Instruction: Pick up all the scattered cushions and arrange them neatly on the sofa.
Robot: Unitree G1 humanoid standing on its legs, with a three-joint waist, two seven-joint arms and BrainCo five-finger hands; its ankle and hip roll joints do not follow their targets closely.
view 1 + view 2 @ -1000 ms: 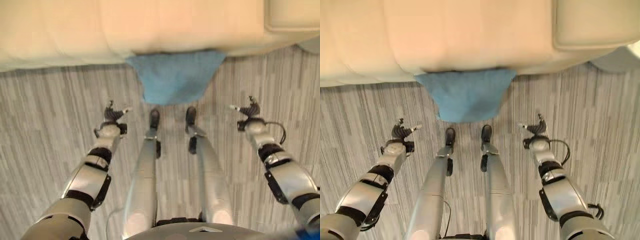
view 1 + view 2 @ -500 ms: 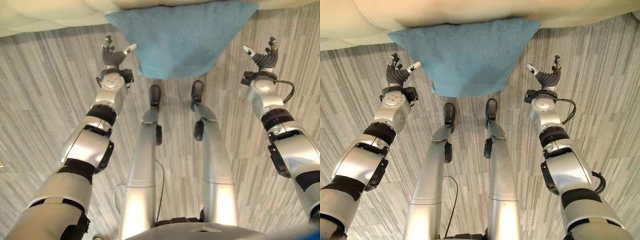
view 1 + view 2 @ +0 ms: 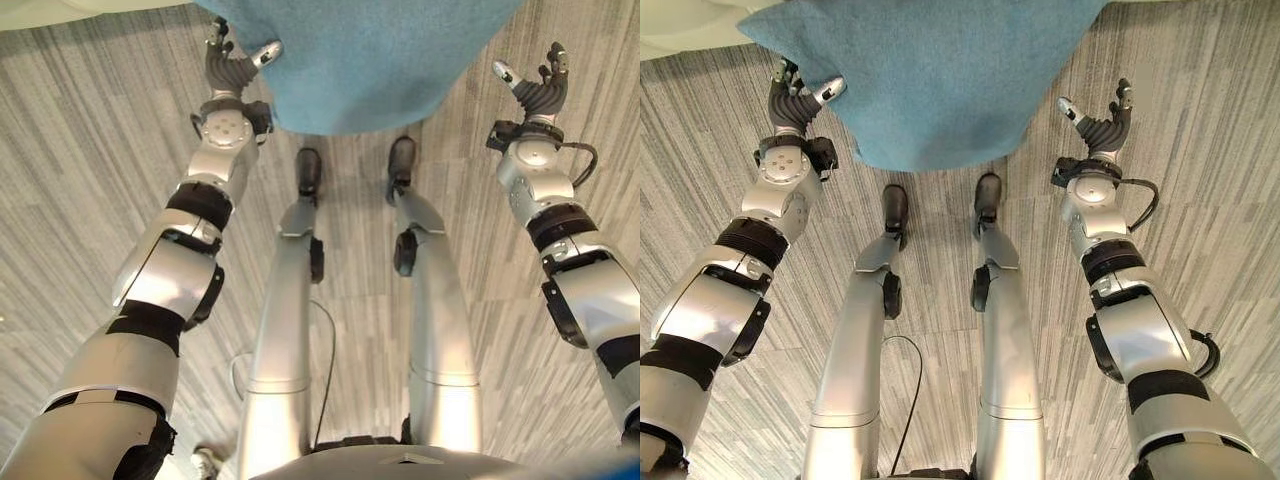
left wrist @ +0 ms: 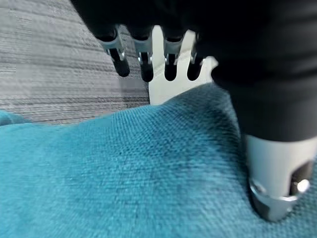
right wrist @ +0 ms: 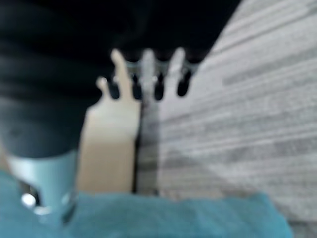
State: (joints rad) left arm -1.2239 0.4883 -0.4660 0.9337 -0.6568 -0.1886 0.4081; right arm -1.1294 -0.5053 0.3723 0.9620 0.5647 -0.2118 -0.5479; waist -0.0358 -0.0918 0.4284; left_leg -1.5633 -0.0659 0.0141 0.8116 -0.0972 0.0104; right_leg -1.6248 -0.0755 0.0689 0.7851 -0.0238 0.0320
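Note:
A blue cushion (image 3: 370,60) lies on the floor against the front of the cream sofa (image 3: 60,8), straight ahead. My left hand (image 3: 230,75) is open at the cushion's left edge. In the left wrist view its thumb (image 4: 277,168) rests on the blue cloth (image 4: 124,173) and its fingers (image 4: 143,62) stick out straight above it. On the other side my right hand (image 3: 1100,125) is open, a short way off the cushion's right edge. In the right wrist view, the right hand's fingers (image 5: 148,74) are straight, with the cushion (image 5: 173,218) below them.
Grey striped carpet (image 3: 80,200) covers the floor on both sides of the cushion. The sofa's pale front (image 5: 109,158) stands just beyond the left hand's fingers.
The view has tipped down and closed in, so the cushion looks larger and the sofa has slid out at the top. Both arms have stretched forward to the cushion's two sides.

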